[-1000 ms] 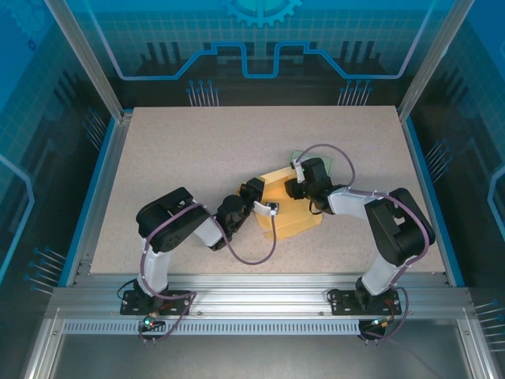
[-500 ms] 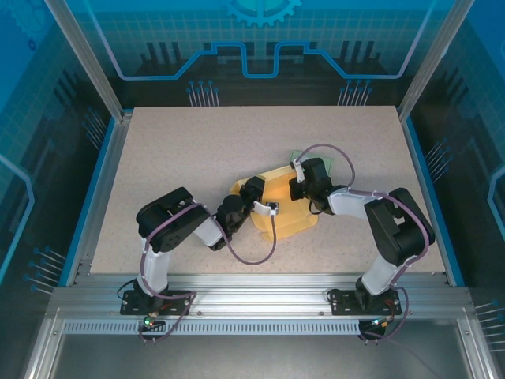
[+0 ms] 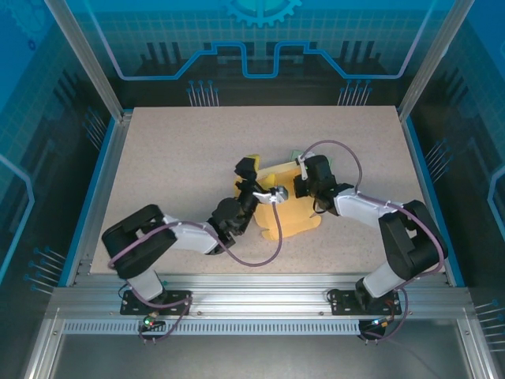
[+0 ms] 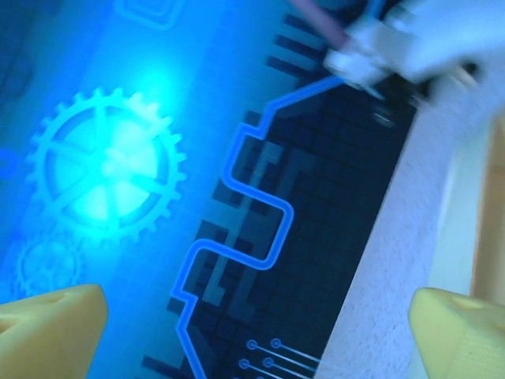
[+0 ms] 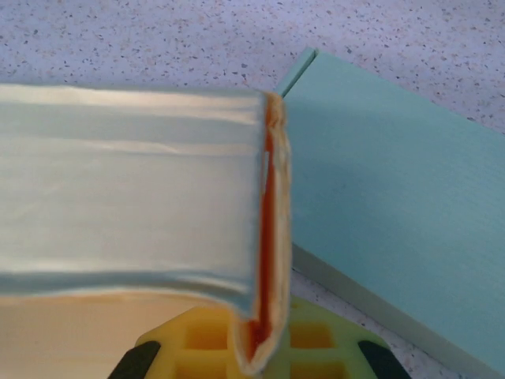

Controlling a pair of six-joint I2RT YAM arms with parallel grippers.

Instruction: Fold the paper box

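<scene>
PAPER BOX, MID-FOLD. We find the yellow paper box [image 3: 288, 217] near the middle of the desk [image 3: 181, 150], between the two arms, with its sheet partly raised and not yet closed into a box. The right pincer [image 3: 304, 184] is clamped on the box's far edge. In its wrist view a pale flap [image 5: 126, 181] of the sheet runs down into the yellow pads, and a pale green slab [image 5: 394, 205] lies on the desk just beside it. The left pincer [image 3: 249, 175] hangs above the box's left side with its jaws wide apart and nothing between them. Its fingertips [image 4: 47, 324] point at the blue back wall [image 4: 260, 197] and not at the paper.

We judge the step in hand to be raising and creasing a side wall, with the right arm as anchor. As we read it, the next move calls for the left pincer to tilt down and take the near-left flap without dragging the sheet out of the right grip.
</scene>
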